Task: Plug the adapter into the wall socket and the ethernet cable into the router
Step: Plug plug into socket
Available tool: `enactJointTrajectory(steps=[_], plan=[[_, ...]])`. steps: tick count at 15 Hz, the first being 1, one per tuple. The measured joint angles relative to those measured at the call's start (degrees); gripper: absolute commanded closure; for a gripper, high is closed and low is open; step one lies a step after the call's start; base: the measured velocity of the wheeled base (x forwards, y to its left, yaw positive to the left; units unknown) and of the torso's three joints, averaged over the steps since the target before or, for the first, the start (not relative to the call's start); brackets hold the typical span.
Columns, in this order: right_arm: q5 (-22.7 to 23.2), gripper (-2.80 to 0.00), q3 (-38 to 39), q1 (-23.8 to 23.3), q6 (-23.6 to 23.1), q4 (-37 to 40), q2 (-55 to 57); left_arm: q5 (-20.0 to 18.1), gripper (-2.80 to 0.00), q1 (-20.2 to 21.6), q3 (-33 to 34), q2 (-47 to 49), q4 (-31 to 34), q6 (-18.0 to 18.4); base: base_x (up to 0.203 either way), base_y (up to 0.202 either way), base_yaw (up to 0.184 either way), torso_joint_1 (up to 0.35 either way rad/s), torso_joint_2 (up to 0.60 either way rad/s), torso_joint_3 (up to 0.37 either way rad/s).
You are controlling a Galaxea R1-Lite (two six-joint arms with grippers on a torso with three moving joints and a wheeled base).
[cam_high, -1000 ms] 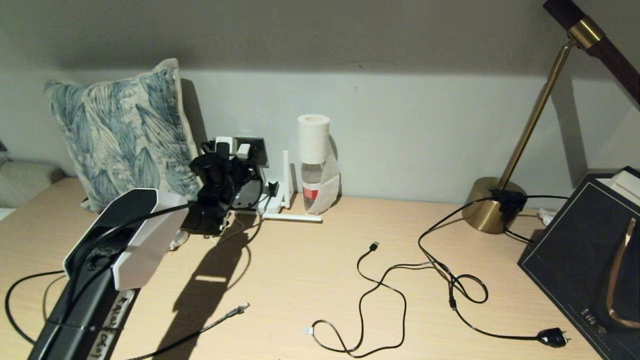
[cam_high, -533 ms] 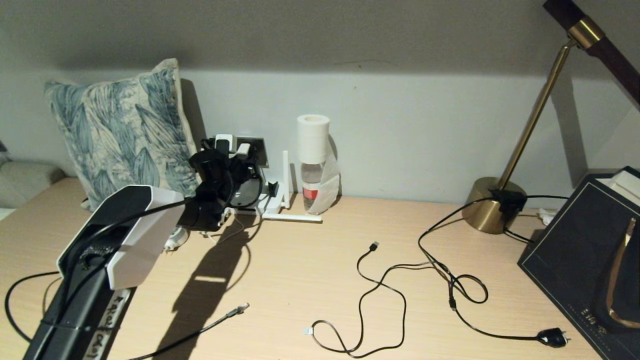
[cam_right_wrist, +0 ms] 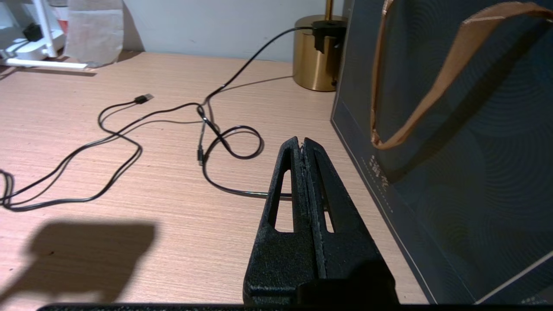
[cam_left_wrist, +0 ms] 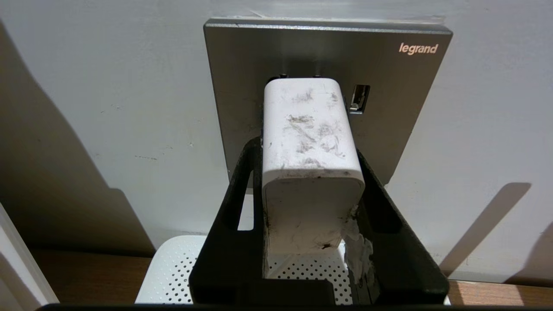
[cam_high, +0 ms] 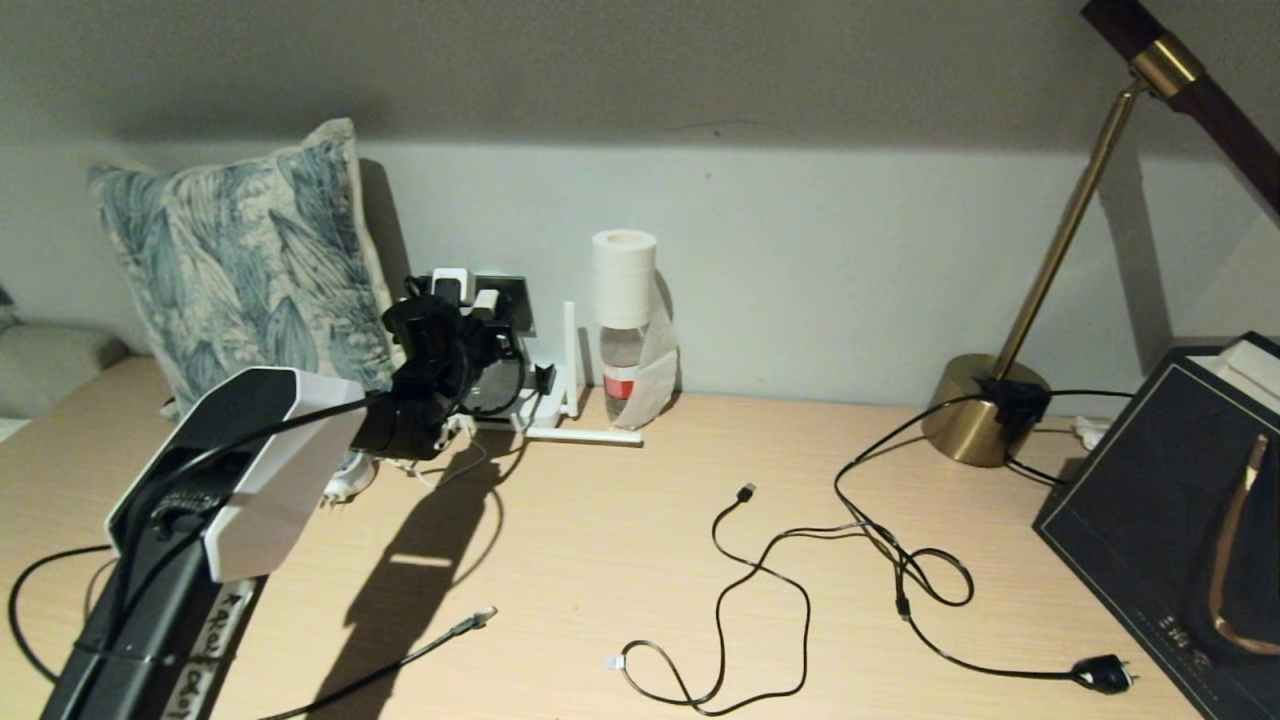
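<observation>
Adapter (cam_left_wrist: 309,142) sat clamped in the left gripper (cam_left_wrist: 309,203), front end against the wall socket (cam_left_wrist: 389,108); seating it seemed underway, needing a straight push.

adapter (cam_left_wrist: 309,142) at wall socket (cam_left_wrist: 389,108), maybe seated | router (cam_left_wrist: 173,272) below

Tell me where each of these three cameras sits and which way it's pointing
Head view: high on the robot, looking forward and down over the desk to the wall; the left arm reaches to the wall socket.
Left wrist view: behind the left pincer, facing the wall socket; its fingers clamp the adapter above the router.
Right wrist view: behind the shut right pincer, low over the desk, beside a dark bag.
Shared: head and right wrist views both show the brass lamp base.
</observation>
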Motion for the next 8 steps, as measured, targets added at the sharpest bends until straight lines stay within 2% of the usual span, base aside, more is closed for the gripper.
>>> enactJointTrajectory(steps=[8], plan=[[0.0,0.00,0.0,0.0,0.0,0.0,0.0,-0.1,0.00,0.3,0.0,-1.1,2.1,0.0,0.000,0.000,0.000,0.000,0.00,0.000]])
